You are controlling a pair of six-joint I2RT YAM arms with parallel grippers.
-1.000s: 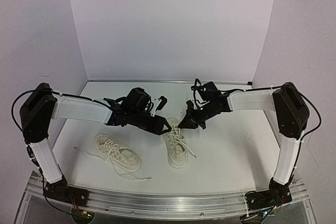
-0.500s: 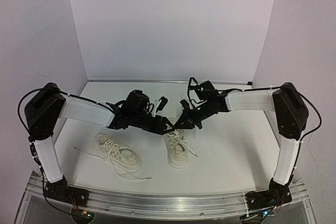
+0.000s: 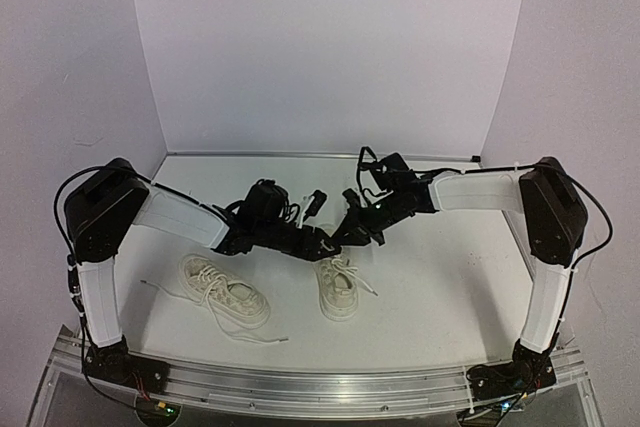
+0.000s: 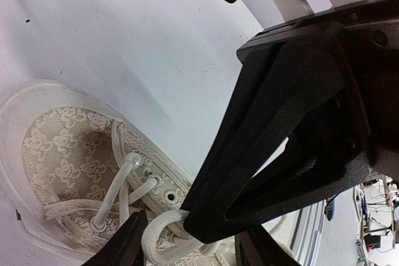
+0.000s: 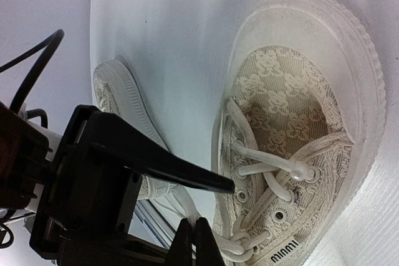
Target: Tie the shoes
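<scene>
Sneakers sat on the white surface. Over the right sneaker, the right gripper pinched its lace in closed jaws. The left gripper held its jaws open.

Soft, even light from above leaves only faint shadows on the white surface. Wrist views bend at the edges (wide lenses); the shoe looks crisp.
</scene>
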